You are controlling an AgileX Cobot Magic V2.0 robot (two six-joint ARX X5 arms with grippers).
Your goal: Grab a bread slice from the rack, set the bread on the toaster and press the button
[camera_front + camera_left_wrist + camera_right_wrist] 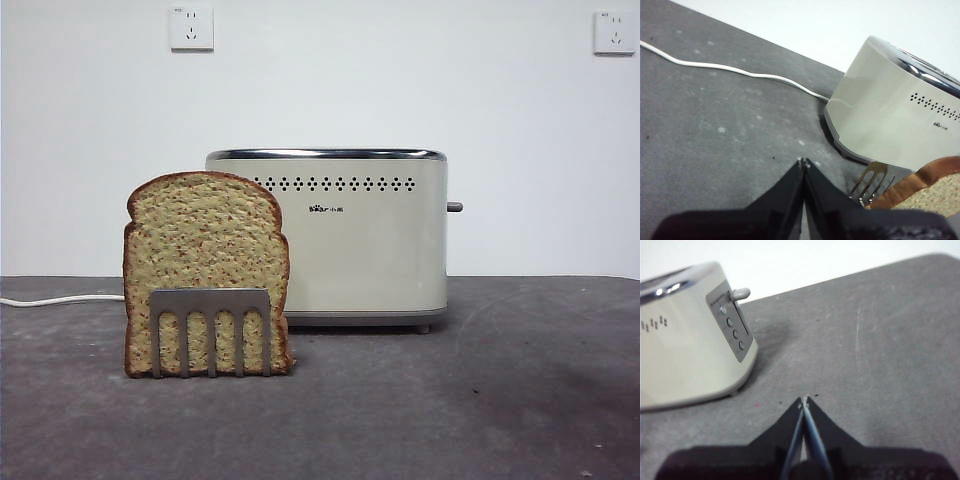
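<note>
Nearest in the front view, the rack (211, 331) stands on the dark grey tabletop (450, 410), its comb-like divider facing forward, and the slice of bread (204, 240) stands upright in it, domed top up, rising well above the grey metal and nearly level with the chrome rim behind. Just beyond and to the right of the slice sits the toaster (365, 240), its broad cream side with the row of black vent holes and small dark logo facing forward; the slice overlaps its left edge in this view. The button (455, 207) juts out from the toaster's narrow right side, high up. A white cord (60, 299) trails along the tabletop to the left, behind the bread. Farthest back, two white sockets (191, 28) are set in the wall. Neither arm shows in the front view. The left hand (803, 162) hovers over bare tabletop near the rack and bread, its jaws pressed together and empty. The right hand (804, 400) hovers over the tabletop off the toaster's button end, jaws likewise pressed together, holding nothing.
</note>
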